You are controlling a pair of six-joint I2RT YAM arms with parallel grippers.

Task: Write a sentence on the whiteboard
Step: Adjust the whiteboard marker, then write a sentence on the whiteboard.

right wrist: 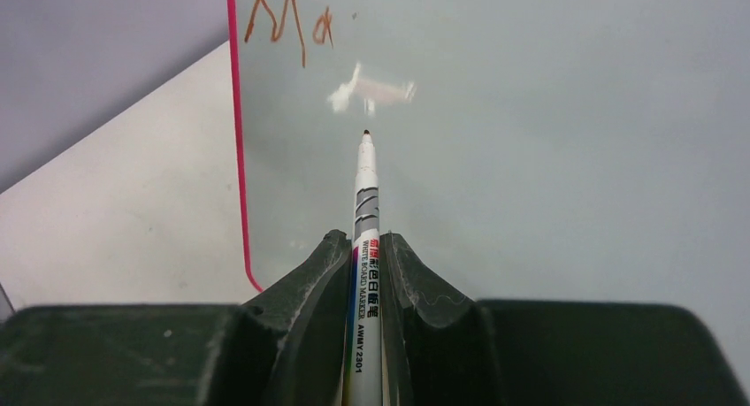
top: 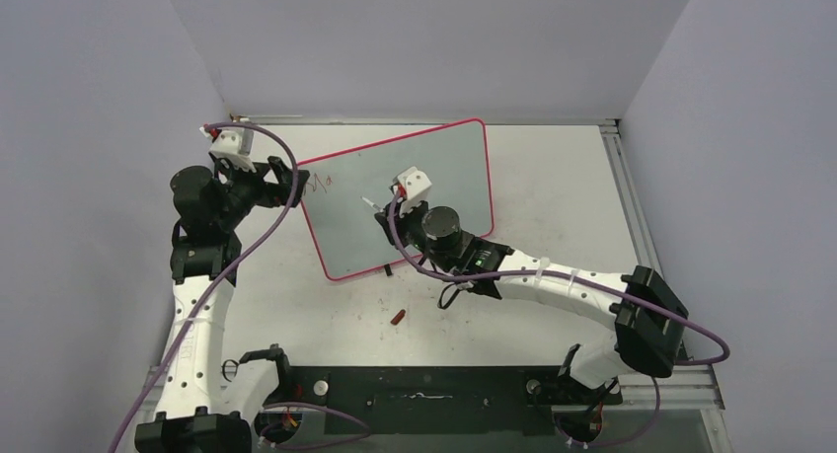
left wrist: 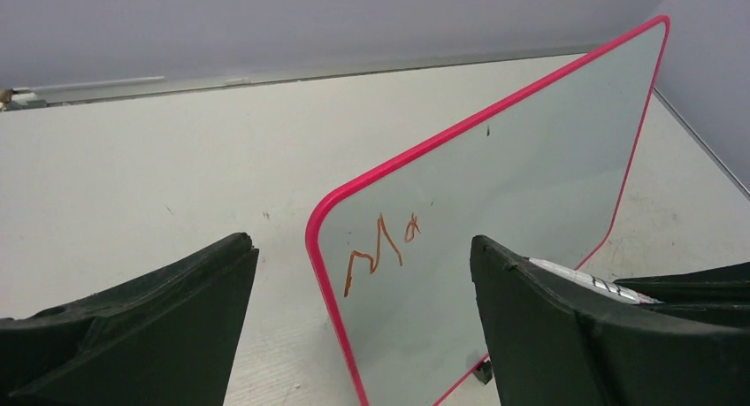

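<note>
Gripping 1 marker (right wrist: 365,203), right hand (right wrist: 365,247); left hand (left wrist: 361,247) wide apart, empty; 1 whiteboard (top: 454,167) w/ 2 letters (left wrist: 380,247).

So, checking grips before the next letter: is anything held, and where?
The right jaws grip the thin white whiteboard marker by its printed barrel, tip free; the left jaws are open, empty.

whiteboard (top: 444,167): pale grey-white, pink-red rim | sentence (left wrist: 382,244): red-brown | marker (right wrist: 365,211): white, grey bands

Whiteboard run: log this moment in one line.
left gripper open at whiteboard edge | right gripper shut on marker | sentence: only two letters written
</note>
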